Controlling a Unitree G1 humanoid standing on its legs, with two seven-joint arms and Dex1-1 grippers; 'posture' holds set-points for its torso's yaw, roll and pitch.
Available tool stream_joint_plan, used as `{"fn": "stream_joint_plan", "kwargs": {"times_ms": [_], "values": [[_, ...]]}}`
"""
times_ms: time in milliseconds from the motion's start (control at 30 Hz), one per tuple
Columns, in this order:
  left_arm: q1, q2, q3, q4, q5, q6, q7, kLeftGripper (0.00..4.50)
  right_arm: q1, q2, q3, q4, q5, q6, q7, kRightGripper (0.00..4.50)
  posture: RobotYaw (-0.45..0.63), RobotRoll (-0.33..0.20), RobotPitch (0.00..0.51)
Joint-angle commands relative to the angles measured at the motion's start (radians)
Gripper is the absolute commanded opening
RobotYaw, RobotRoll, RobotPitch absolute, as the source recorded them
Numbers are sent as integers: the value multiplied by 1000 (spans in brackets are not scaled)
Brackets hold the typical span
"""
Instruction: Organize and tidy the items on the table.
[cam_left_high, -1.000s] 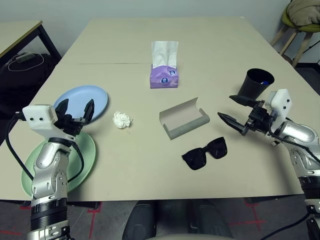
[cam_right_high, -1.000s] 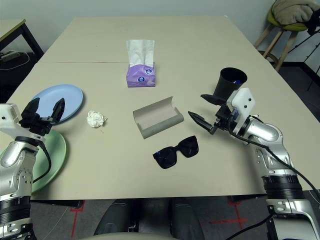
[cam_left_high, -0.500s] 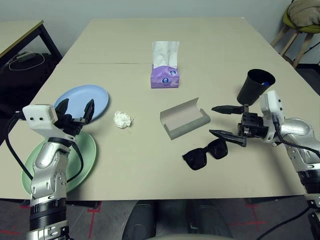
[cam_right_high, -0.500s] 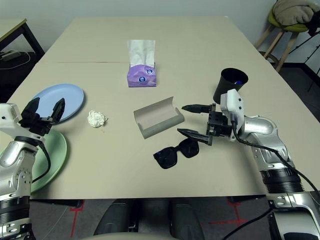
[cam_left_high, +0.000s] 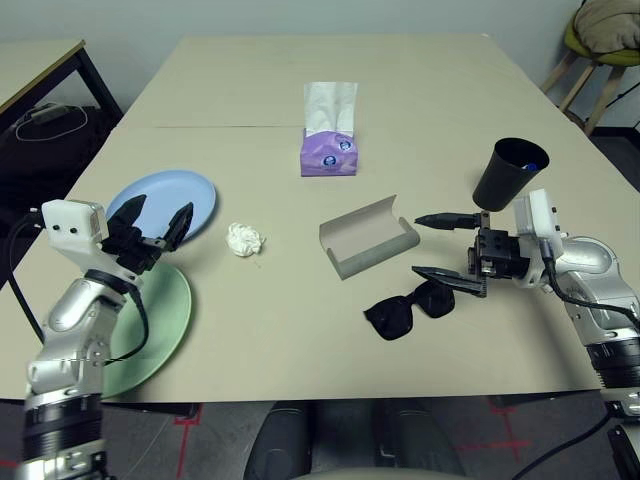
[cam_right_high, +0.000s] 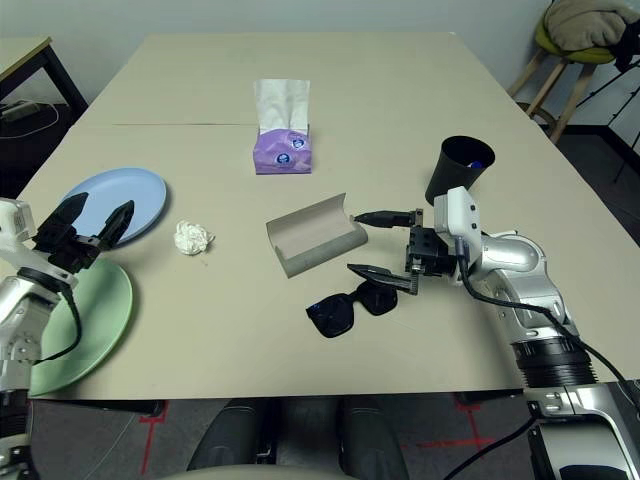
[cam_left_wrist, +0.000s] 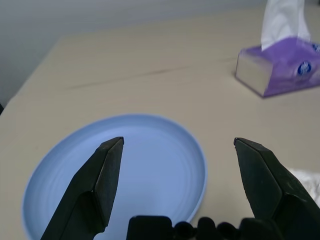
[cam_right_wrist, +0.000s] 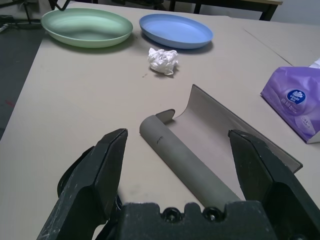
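Note:
On the beige table (cam_left_high: 420, 90) a pale blue plate (cam_left_high: 165, 200) sits at the left, with a pale green plate (cam_left_high: 150, 325) nearer the front edge. My left gripper (cam_left_high: 157, 212) hovers open over the blue plate's (cam_left_wrist: 115, 175) near rim. A crumpled tissue wad (cam_left_high: 244, 239) lies right of the plates. The grey glasses case (cam_left_high: 368, 236) lies open mid-table, and the black sunglasses (cam_left_high: 410, 308) are just in front of it. My right gripper (cam_left_high: 418, 245) is open, one finger behind the other, pointing at the case (cam_right_wrist: 200, 160) beside the sunglasses. The black cup (cam_left_high: 510, 173) behind it shows a blue cap inside.
A purple tissue box (cam_left_high: 328, 145) stands behind the case near the table's seam. A dark-edged side table (cam_left_high: 40, 60) is at the far left, and a stool with a green cushion (cam_left_high: 600, 40) at the back right. The table's front edge runs just below the sunglasses.
My right gripper has swung left from beside the cup to the case and sunglasses, turning so its fingers lie level, one behind the other. My left forearm has shifted slightly outward.

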Motion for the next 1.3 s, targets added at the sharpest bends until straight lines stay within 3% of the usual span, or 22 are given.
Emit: {"fn": "stream_joint_plan", "kwargs": {"times_ms": [33,200,400,600,933,1300], "values": [[20,67,74,21,-36,114,-12,4500,18,-4,7,-47,2,18,-16,4442,87,0,98],[88,107,164,22,-74,275,1,4500,18,7,16,-66,-1,37,-39,4442,97,0,102],[171,104,241,12,-93,443,49,4500,21,9,20,-77,-2,43,-51,4442,96,0,105],[206,141,270,32,-64,490,56,4500,31,7,24,-88,1,48,-57,4442,100,0,107],[263,248,224,97,-41,539,-87,4500,29,12,27,-98,1,55,-65,4442,97,0,108],[253,250,222,174,-13,500,-132,4500,30,13,31,-115,-2,61,-77,4442,91,0,107]]}}
